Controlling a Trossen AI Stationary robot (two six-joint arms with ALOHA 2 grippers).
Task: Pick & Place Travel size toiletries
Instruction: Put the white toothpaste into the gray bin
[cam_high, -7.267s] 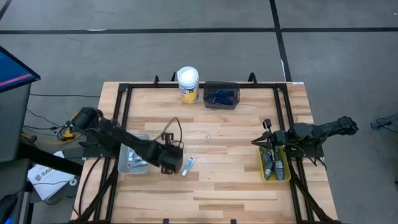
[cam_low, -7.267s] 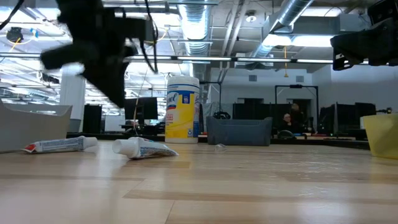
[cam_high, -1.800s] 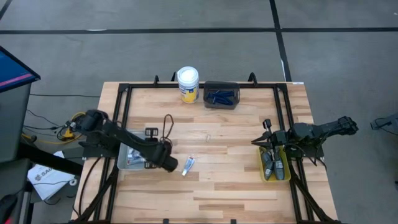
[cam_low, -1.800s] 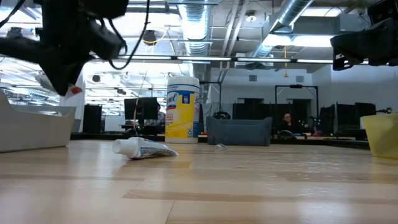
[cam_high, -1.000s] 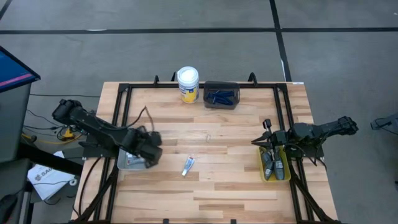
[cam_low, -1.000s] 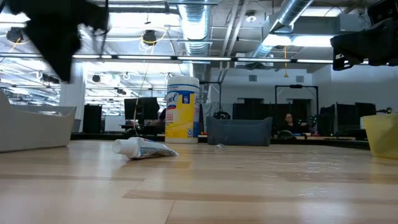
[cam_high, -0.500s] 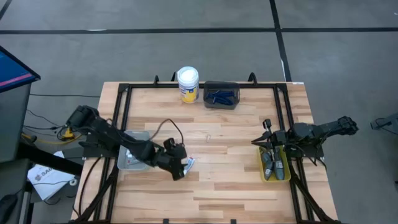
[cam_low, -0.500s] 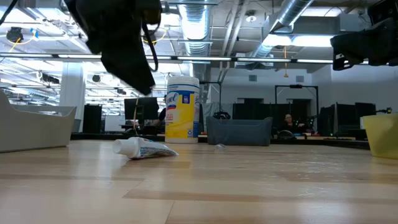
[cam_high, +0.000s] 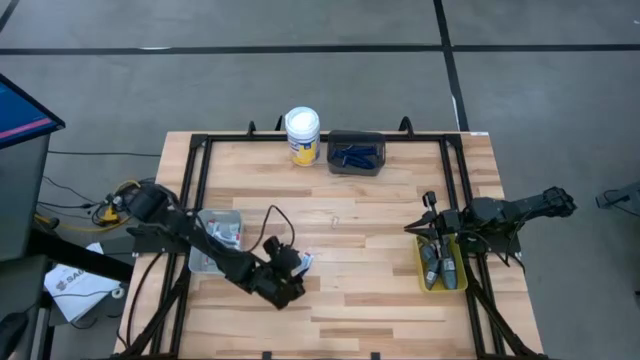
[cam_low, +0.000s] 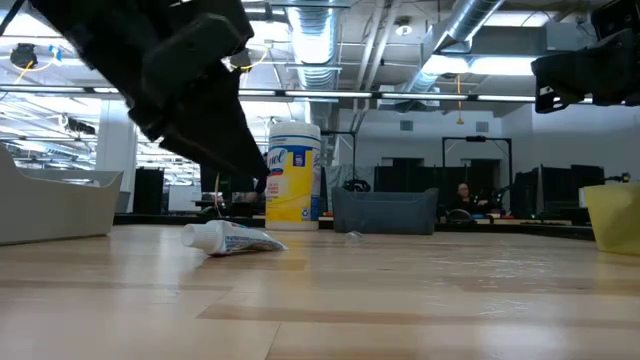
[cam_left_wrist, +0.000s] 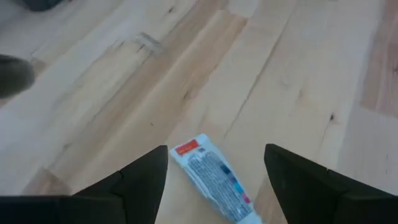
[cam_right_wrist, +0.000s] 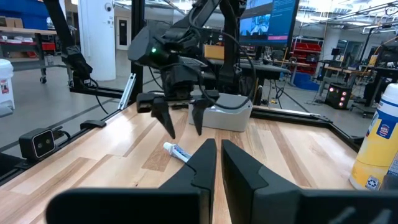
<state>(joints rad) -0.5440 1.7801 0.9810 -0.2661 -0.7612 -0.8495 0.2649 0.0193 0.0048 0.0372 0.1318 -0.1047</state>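
Bare wood rings the tube (cam_high: 303, 263) mid-table (cam_high: 360, 310). A jar (cam_high: 302, 135) and dark tray (cam_high: 356, 152) block the far edge; trays (cam_high: 198, 262) flank both sides.

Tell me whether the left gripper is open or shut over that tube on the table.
Open. The left gripper has its two fingers spread, with the tube lying flat on the wood between them, not yet gripped.

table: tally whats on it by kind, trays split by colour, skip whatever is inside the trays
clear tray: 1
dark tray: 1
yellow tray: 1
white-lidded yellow jar: 1
loose toothpaste tube: 1
total: 5
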